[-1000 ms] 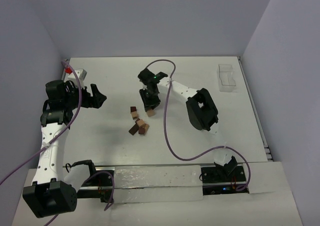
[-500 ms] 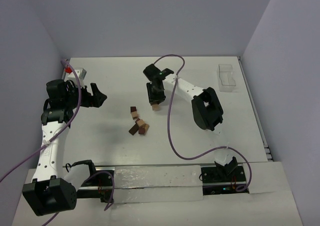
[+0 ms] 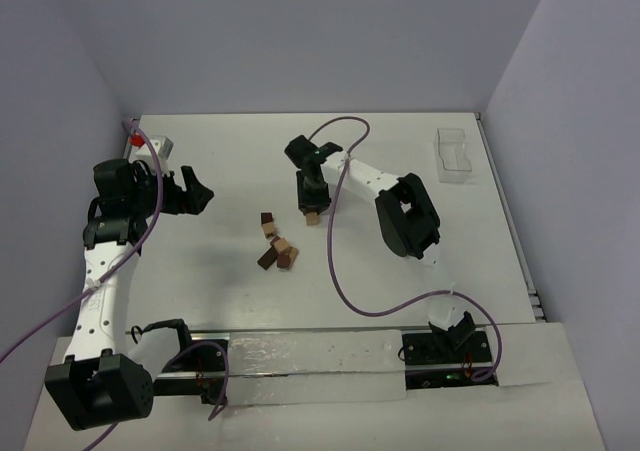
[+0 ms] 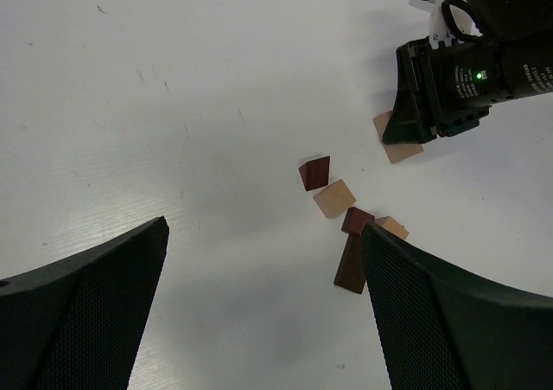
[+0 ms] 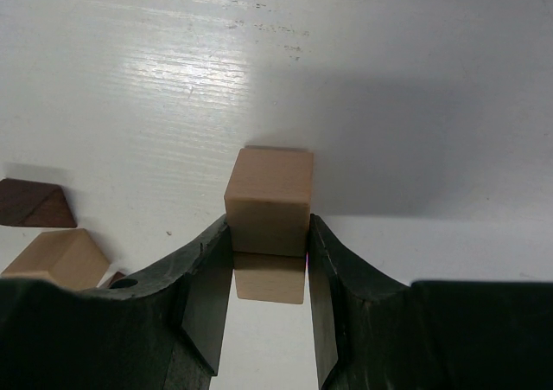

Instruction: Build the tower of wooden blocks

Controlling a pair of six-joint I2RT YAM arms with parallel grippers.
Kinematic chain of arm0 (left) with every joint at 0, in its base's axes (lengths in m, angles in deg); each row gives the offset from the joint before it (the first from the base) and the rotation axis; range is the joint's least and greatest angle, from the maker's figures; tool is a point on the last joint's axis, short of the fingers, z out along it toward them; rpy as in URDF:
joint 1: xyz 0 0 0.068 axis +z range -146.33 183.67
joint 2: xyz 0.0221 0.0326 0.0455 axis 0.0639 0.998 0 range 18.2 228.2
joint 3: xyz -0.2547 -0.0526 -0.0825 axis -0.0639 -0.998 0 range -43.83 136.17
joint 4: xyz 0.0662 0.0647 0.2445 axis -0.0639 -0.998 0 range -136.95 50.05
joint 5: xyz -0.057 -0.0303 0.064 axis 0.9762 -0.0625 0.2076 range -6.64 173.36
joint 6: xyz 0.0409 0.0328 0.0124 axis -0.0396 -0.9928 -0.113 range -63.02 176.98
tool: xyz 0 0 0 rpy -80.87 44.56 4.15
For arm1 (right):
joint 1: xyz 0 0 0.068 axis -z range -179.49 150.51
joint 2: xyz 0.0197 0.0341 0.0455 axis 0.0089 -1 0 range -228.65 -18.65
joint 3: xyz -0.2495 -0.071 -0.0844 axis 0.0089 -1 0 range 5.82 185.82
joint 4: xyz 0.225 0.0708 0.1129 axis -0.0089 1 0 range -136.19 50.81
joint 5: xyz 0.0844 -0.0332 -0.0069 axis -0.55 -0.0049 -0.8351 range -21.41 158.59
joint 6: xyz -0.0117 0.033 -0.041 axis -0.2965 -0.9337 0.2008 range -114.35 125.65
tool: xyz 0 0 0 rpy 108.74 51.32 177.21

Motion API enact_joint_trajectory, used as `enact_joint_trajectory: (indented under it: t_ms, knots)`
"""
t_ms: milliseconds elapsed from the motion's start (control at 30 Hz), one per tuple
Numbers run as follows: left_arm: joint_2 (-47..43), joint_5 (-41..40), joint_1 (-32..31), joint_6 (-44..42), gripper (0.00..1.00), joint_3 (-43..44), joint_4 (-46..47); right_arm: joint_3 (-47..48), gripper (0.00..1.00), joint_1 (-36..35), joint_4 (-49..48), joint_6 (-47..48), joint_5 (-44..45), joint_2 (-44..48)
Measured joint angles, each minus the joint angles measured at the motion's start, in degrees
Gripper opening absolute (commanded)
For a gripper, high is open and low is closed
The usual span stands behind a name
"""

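Wood blocks are mostly unstacked. One tan cube (image 5: 270, 191) is pinched between the partly closed fingers of the right hand (image 5: 268, 234), close to the bench (image 5: 389, 79) and apart from the others. A second tan face is seen just beneath it; whether that is another block cannot be told. The loose blocks (image 3: 275, 243), tan and brown mixed, are scattered near the middle of the bench. The left hand (image 3: 195, 193) is held wide open and empty, well off to the side. No tower is seen standing. If the cube is released tilted or off-centre, it could be toppled or dragged aside by the opening fingers.
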Motion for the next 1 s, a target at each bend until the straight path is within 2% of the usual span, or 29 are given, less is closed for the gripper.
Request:
enact_joint_trajectory:
  t_ms: [200,333,567,667,767,1000]
  knots:
    - [0.23,-0.26,0.00,0.02,0.98,-0.64,0.28,-1.11,0.00,0.02,-0.88,-1.58,-0.71,0.29]
    - [0.26,-0.34,0.00,0.02,0.98,-0.66,0.31,-1.43,0.16,0.02,-1.18,-2.20,-0.99,0.40]
    - [0.26,-0.41,0.00,0.02,0.98,-0.76,0.35,-1.53,0.50,0.02,-1.35,-2.58,-1.12,0.41]
    - [0.26,-0.48,0.00,0.00,0.98,-0.77,0.37,-1.83,0.71,0.02,-1.69,-2.85,-1.41,0.39]
    - [0.26,-0.72,0.00,0.00,0.98,-0.77,0.38,-2.35,0.97,-0.05,-2.04,-3.29,-2.24,0.21]
    - [0.26,-0.83,0.00,0.00,0.99,-0.77,0.48,-2.35,1.00,-0.60,-2.43,-3.36,-1.88,0.41]
